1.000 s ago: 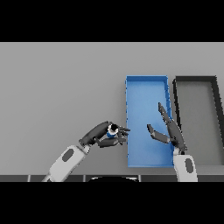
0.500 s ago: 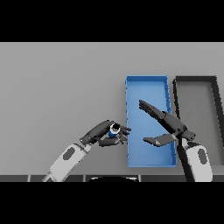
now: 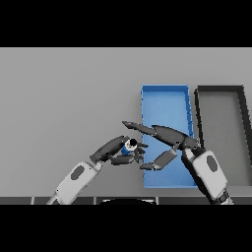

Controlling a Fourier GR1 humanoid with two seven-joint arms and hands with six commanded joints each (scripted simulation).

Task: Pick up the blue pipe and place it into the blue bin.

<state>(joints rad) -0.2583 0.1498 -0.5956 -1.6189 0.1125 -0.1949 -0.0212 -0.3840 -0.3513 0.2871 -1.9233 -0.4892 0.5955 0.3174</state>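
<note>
Lower centre of the frame: the dark fingers (image 3: 139, 147) of the left hand (image 3: 117, 149) curl around a short blue pipe (image 3: 131, 144) with a round pale end face, holding it above the grey table (image 3: 69, 98) just left of the shallow rectangular blue bin (image 3: 165, 101). The right hand (image 3: 165, 140) reaches over the bin's lower left edge, fingers straight and spread wide, their tips close above the pipe. At right, a matching dark grey rectangular bin (image 3: 221, 92) adjoins the blue one.
</note>
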